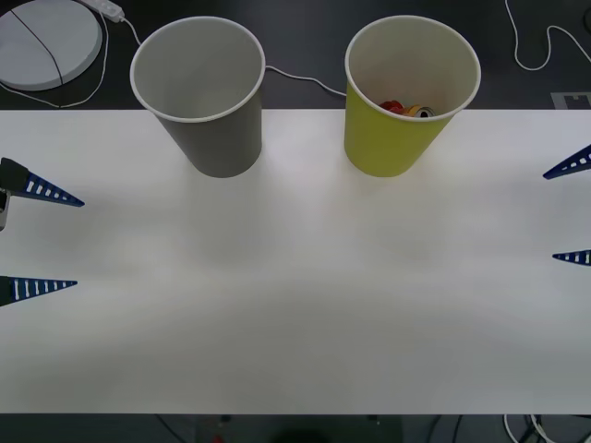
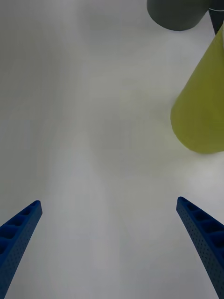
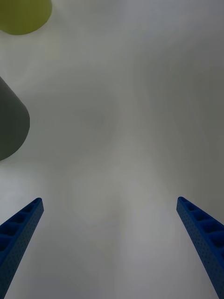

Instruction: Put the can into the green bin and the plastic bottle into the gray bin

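The can (image 1: 406,109) is seen inside the green bin (image 1: 397,138), beside the gray bin (image 1: 217,138), both well ahead of the jaws. The left gripper (image 1: 42,240) and right gripper (image 1: 571,212) are held released at the table (image 1: 295,305) edges.

no readable text, labels or signs

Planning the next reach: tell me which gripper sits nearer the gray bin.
Left. The left gripper waits open at the table's left edge, nearer the gray bin; the right gripper sits open at the far right edge.
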Robot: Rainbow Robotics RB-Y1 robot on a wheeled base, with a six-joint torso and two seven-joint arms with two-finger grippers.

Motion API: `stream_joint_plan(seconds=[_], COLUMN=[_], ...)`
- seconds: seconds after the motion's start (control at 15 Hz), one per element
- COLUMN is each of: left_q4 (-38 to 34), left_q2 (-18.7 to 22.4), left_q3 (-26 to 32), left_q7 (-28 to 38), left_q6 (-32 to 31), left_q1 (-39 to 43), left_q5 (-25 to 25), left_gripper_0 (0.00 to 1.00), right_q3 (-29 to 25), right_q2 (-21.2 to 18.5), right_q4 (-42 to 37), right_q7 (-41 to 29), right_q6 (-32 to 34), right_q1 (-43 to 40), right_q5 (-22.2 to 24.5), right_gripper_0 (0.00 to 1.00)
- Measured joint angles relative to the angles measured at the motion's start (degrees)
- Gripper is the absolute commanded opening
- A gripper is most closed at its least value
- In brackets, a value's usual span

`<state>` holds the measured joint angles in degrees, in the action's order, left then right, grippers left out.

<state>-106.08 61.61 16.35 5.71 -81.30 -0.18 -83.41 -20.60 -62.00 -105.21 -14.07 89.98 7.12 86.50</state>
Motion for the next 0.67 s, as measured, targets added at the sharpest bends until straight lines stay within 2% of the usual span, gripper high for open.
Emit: stream_joint_plan(seconds=[0.67], left_q4=[0.0], left_q2=[0.0], left_q3=[0.0], left_q7=[0.0], left_q6=[0.0], left_q1=[0.0], left_q5=[0.0], left_gripper_0=[1.0], right_q3=[-0.05], right_q2=[4.65], right_q4=[-0.35], right_q7=[3.66], right_q6=[-4.19], right_q1=[-4.31], right_q5=[3.81], right_gripper_0=[1.0])
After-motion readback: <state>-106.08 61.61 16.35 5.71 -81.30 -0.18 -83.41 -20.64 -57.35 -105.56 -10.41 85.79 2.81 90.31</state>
